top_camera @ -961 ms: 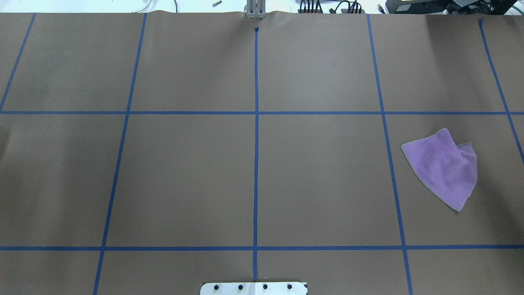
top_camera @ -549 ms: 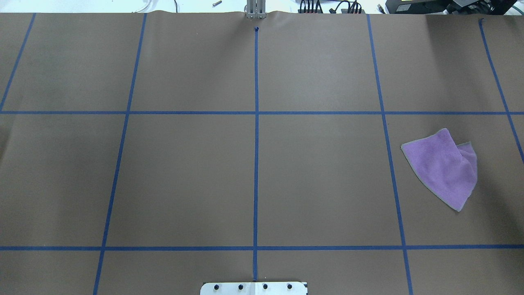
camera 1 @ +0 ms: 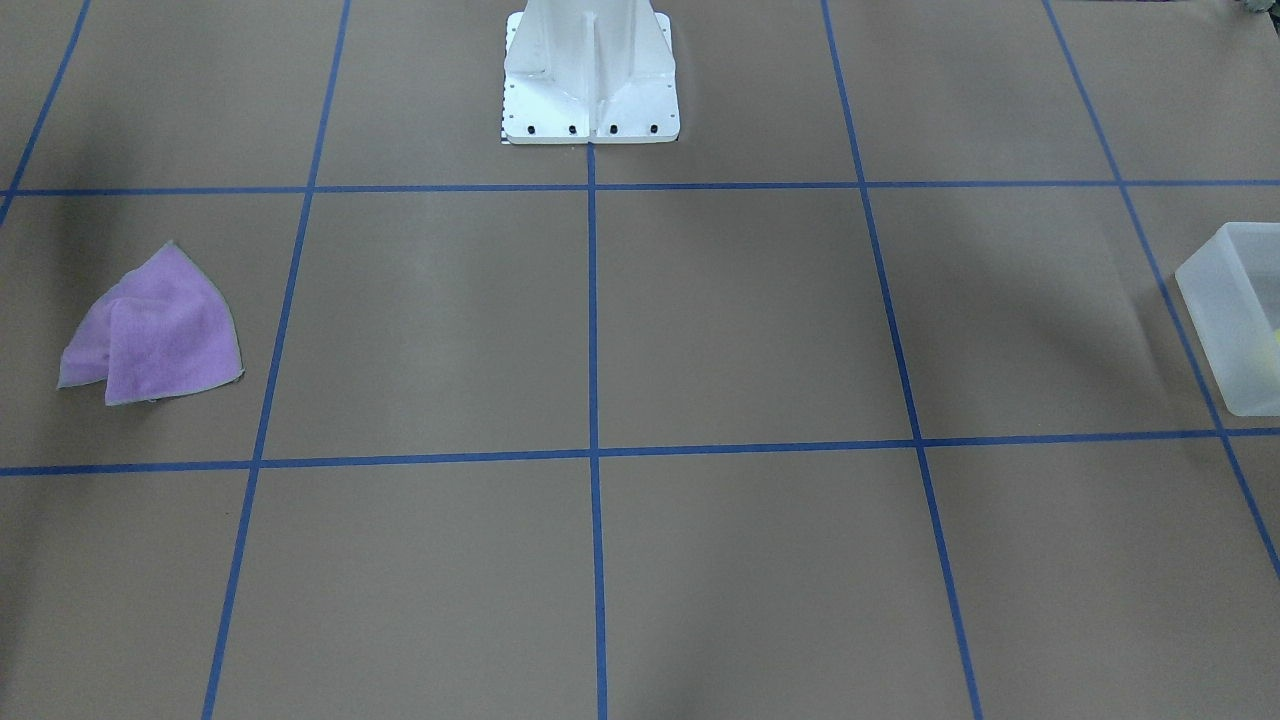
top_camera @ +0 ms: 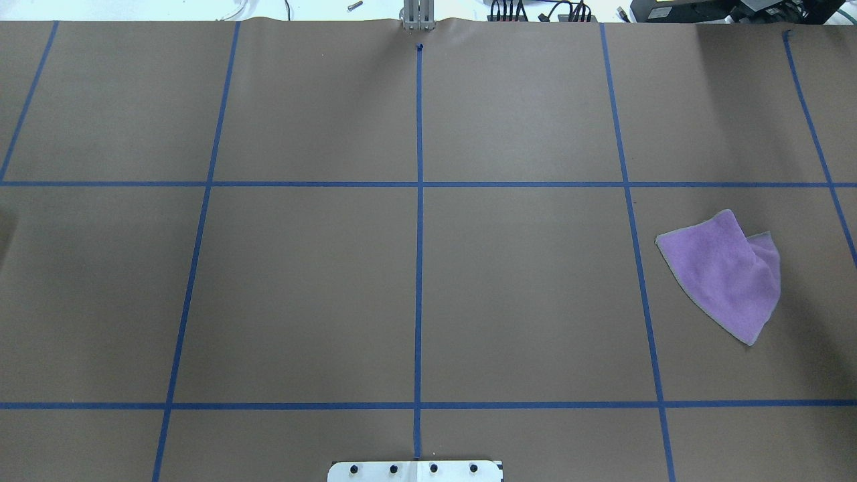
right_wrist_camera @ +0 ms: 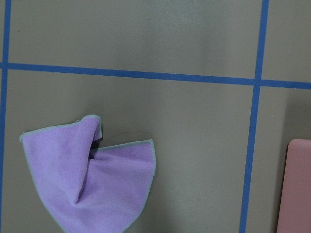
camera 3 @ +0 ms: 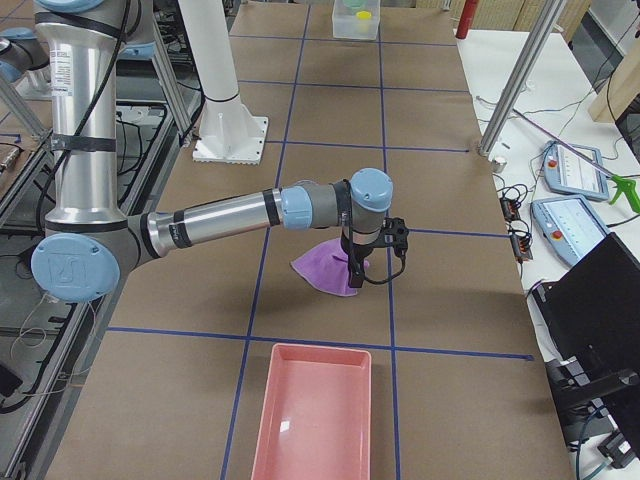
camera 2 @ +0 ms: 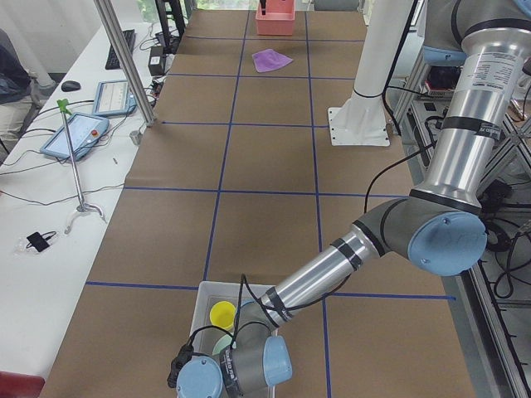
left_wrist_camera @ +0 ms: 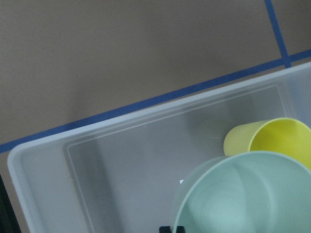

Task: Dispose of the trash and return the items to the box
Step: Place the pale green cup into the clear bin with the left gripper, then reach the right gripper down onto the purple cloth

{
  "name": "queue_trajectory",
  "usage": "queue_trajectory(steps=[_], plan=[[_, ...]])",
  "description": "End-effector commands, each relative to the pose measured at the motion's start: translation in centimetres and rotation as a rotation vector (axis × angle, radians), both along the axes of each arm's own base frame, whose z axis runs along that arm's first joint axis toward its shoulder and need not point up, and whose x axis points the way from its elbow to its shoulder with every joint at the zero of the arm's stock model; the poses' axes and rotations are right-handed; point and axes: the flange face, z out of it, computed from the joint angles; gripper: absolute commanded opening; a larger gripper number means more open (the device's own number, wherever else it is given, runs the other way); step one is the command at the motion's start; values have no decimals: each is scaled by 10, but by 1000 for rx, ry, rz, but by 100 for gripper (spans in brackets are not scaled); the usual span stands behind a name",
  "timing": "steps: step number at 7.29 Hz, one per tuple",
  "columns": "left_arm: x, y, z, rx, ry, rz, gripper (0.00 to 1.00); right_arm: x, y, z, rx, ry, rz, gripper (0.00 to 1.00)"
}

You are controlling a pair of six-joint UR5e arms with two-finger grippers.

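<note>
The frosted-white box (left_wrist_camera: pixel 121 145) stands at the table's left end, and shows in the exterior left view (camera 2: pixel 203 297) and the front view (camera 1: pixel 1230 300). In it the yellow cup (left_wrist_camera: pixel 279 141) lies beside the mint-green bowl (left_wrist_camera: pixel 243 199), which fills the near corner of the left wrist view. My left arm's wrist (camera 2: pixel 249 365) hangs over the box. Its gripper is shut. My right gripper (camera 3: pixel 352 265) hovers high over a crumpled purple cloth (camera 3: pixel 322 272) at the right end. I cannot tell its state.
The purple cloth also shows in the overhead view (top_camera: pixel 726 271) and the right wrist view (right_wrist_camera: pixel 92 179). A pink tray (camera 3: pixel 315 415) lies past the cloth at the table's right end. The white robot base (camera 1: pixel 590 80) stands at mid-table. Blue tape lines grid the brown table.
</note>
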Motion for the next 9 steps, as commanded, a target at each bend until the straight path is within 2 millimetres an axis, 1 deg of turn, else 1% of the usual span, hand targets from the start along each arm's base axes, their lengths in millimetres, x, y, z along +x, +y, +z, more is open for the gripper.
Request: queue_trajectory(steps=[1,2,3,4,5,6,7,8,9], plan=[[7,-4,3,-14,-14,-2,55,-2,0,-1,0,0,-3,100],[4,-21,-10,4,-16,-5,82,-5,-2,0,-1,4,-9,100],[-6,-64,-46,-13,-12,-34,84,-5,-5,-1,2,8,-6,100],[-14,-92,-97,-22,-16,-56,85,-6,-5,-1,-1,10,-4,100],[-17,-101,-162,-56,-21,-135,86,-13,-5,-1,-28,10,5,100],[2,-78,-222,-94,-26,-230,86,-27,-5,-1,-38,12,-1,100],[54,-57,-274,-126,-18,-265,86,-42,-7,2,-53,7,14,100],[96,-42,-317,-145,-7,-279,86,-65,-7,-1,-68,-2,33,100],[123,-29,-341,-176,7,-293,87,-88,-6,0,-82,-14,49,100]])
